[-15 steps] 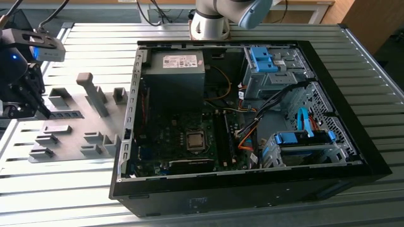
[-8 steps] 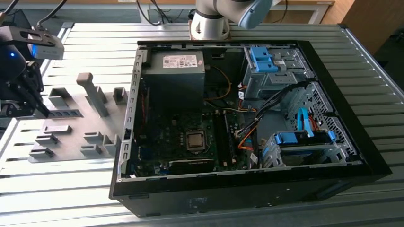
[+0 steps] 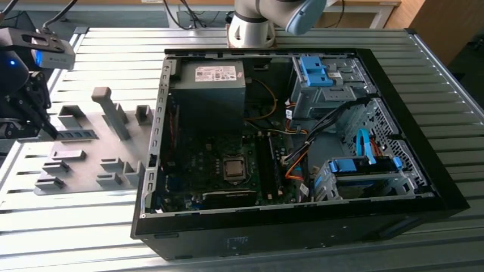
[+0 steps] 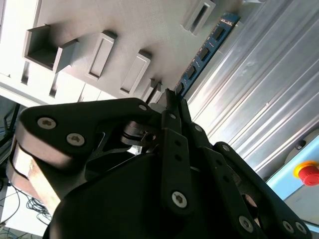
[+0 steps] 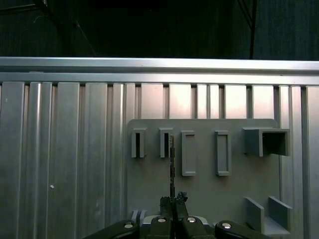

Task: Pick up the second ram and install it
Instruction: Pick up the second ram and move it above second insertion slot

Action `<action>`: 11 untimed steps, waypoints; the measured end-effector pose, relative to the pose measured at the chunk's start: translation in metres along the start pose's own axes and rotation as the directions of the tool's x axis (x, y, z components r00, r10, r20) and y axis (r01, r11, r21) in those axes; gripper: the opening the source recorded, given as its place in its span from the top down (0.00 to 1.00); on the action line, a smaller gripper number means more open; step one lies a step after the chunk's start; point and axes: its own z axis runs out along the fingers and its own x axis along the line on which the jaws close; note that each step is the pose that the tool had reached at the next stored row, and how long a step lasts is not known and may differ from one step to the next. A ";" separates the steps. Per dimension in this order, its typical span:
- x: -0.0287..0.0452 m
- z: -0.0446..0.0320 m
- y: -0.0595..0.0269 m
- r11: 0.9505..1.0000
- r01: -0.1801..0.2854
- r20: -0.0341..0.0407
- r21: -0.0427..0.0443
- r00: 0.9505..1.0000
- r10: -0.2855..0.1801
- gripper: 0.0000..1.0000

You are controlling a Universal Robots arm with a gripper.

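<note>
The second ram [image 4: 204,50] is a thin blue-green board with dark chips, and one end of it sits between my fingers. In the first wrist view the second ram [image 5: 172,164] shows edge-on, reaching from my gripper [image 5: 173,200] toward a slot holder on the grey fixture plate [image 5: 204,191]. In the exterior view my gripper [image 3: 51,131] is at the far left over the fixture plate [image 3: 87,164], with the second ram [image 3: 77,135] sticking out level toward the exterior view's right. In the second wrist view my gripper [image 4: 172,97] is shut on the stick.
An open black computer case [image 3: 412,119] lies in the middle of the ribbed metal table [image 3: 90,221], with its motherboard [image 3: 219,164] and long memory slots [image 3: 266,161] exposed. Blue drive clips [image 3: 314,71] sit inside it. A red stop button [image 4: 309,172] is beside the table.
</note>
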 end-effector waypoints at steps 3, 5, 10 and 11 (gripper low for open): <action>0.0000 -0.0016 0.0001 1.000 0.000 0.000 0.000 1.000 0.000 0.86; -0.0001 -0.0028 0.0001 1.000 0.000 0.000 0.000 1.000 0.000 0.86; -0.0001 -0.0053 0.0002 1.000 0.000 0.000 0.000 1.000 0.000 0.86; -0.0001 -0.0058 0.0002 1.000 0.000 0.000 0.000 1.000 0.000 0.86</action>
